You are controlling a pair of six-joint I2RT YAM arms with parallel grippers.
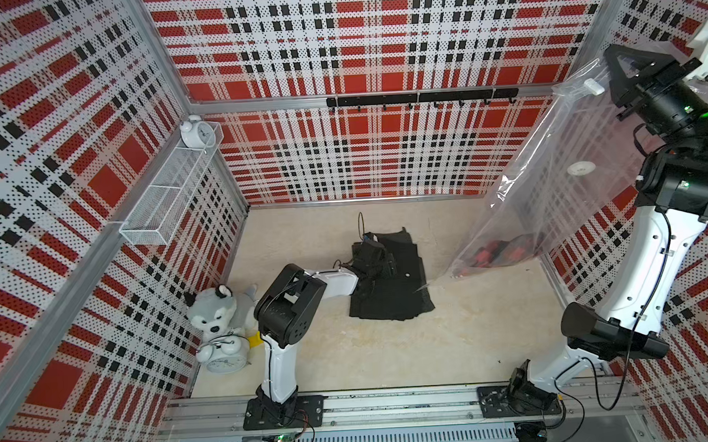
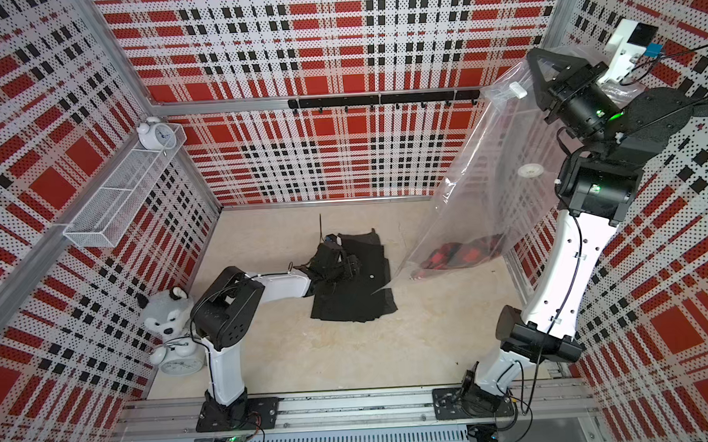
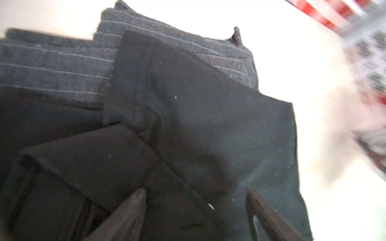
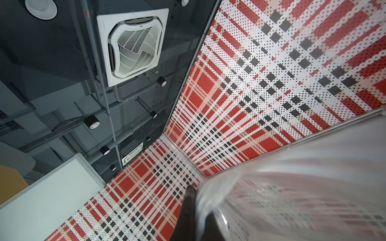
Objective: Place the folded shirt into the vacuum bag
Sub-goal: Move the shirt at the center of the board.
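The folded shirt is seen lying flat near the middle of the tabletop, outside the vacuum bag; in the left wrist view its black cloth is shown folded over a grey pinstriped layer. The left gripper is held low over the shirt; its fingers are spread apart above the cloth, and nothing is pinched between them.

The vacuum bag is held up high over the right edge of the tabletop by the right gripper, whose jaws are clamped on the plastic near the bag's top; the white slider clip is seen just beside the grip, and the round valve disc lower on the bag's side. The bag hangs slanted; its lower end rests on the tabletop near the right edge, and one bottom corner reaches onto the shirt's side. A red and black plaid garment is seen inside the bag at its bottom.

A plush husky and an alarm clock are placed by the left edge, toward the front left corner; a second clock is set in a wire shelf on the left wall.
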